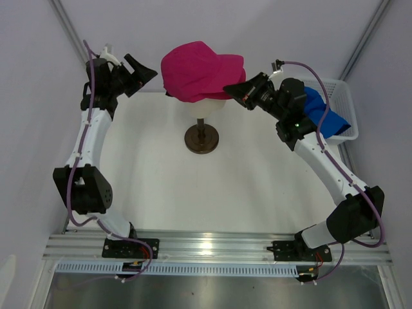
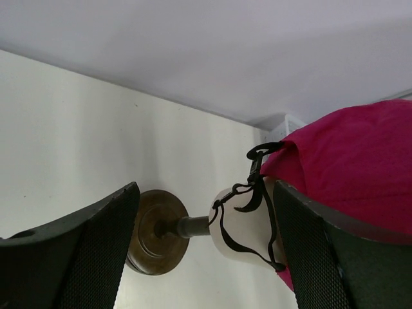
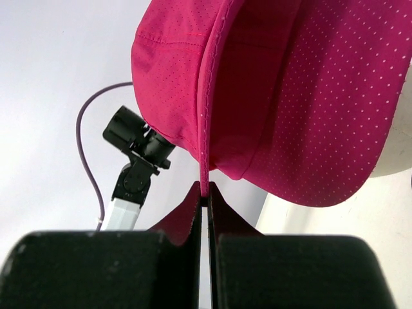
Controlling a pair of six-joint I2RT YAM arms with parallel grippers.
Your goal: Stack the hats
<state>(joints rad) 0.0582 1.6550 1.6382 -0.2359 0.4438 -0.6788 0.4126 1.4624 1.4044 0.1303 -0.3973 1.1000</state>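
While the magenta-pink cap (image 1: 199, 67) sits on the cream mannequin head (image 1: 210, 109) at far centre, the right gripper (image 1: 228, 88) clamps its brim edge, likely to seat it, the left gripper (image 1: 147, 69) hovers at its strap with jaws apart, and the royal blue cap (image 1: 325, 116) lies in the white mesh basket (image 1: 341, 90) at far right.

**Where everything sits**

The first hat (image 1: 199, 69) sits on the mannequin head (image 1: 210, 108), far centre of the counter (image 1: 161, 187). The second hat (image 1: 333, 122) lies in the basket (image 1: 346, 103) at far right (right gripper (image 1: 233, 90) between them, left gripper (image 1: 147, 72) left of the head).
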